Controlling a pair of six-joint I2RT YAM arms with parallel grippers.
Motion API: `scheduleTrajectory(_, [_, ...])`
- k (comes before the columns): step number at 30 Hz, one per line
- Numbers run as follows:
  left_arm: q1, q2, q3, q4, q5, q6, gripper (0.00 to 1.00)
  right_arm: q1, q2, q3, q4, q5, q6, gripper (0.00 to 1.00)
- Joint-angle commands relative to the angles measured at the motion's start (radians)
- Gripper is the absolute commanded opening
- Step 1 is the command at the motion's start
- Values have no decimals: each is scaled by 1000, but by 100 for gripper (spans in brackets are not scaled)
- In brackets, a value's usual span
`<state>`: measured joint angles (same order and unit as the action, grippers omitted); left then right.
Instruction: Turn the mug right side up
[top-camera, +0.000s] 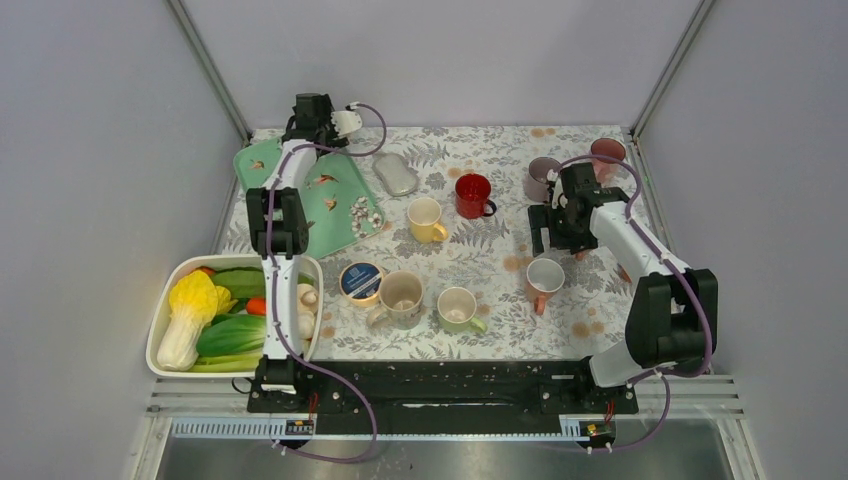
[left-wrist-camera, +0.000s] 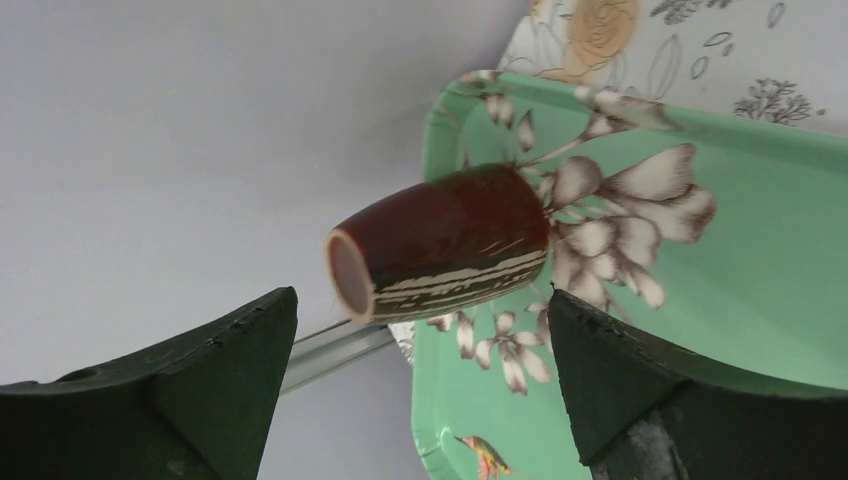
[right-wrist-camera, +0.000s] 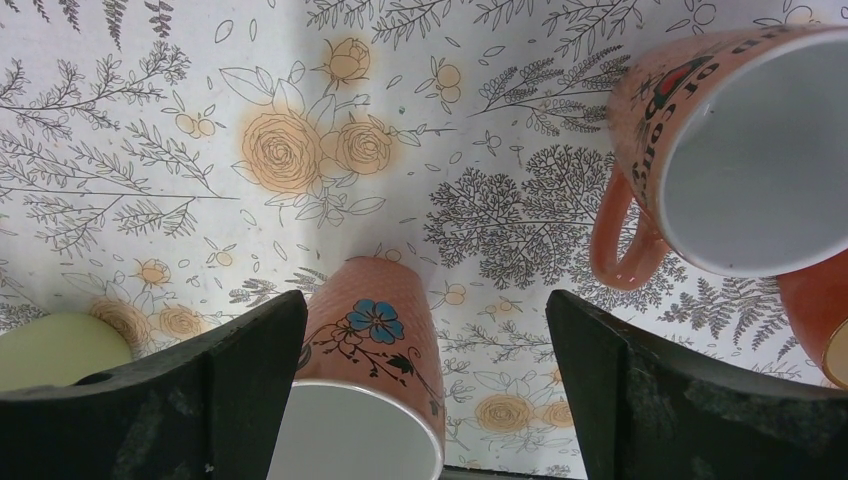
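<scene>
left gripper fully open, empty; brown mug centre frame over green tray, base pointing left. right gripper open, empty.

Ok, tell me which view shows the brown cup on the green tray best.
Left wrist view: the brown cup sits mid-frame on the green tray, whole and close. In the top view the left arm covers it. The right wrist view shows only other cups.

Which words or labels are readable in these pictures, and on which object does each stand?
"of con": partial lettering on the orange ceramic mug with white inside; the rest is cut off.
Label on the round tin with blue lid: too small to read.
No other text.
</scene>
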<state>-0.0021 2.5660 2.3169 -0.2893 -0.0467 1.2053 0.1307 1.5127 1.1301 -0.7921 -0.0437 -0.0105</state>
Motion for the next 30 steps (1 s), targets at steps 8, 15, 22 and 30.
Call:
scheduleTrajectory(8, [24, 75, 143, -77, 75, 26, 97, 24, 12, 45, -23, 38, -23, 99])
scheduleTrajectory(15, [19, 26, 47, -159, 118, 57, 95, 29, 6, 44, -22, 38, -26, 100])
scheduleTrajectory(22, [10, -27, 32, -265, 207, 26, 94, 30, 8, 43, -23, 39, -28, 99])
scheduleTrajectory(30, [-9, -173, -183, -304, 242, 40, 92, 30, 8, 48, -24, 39, -32, 99])
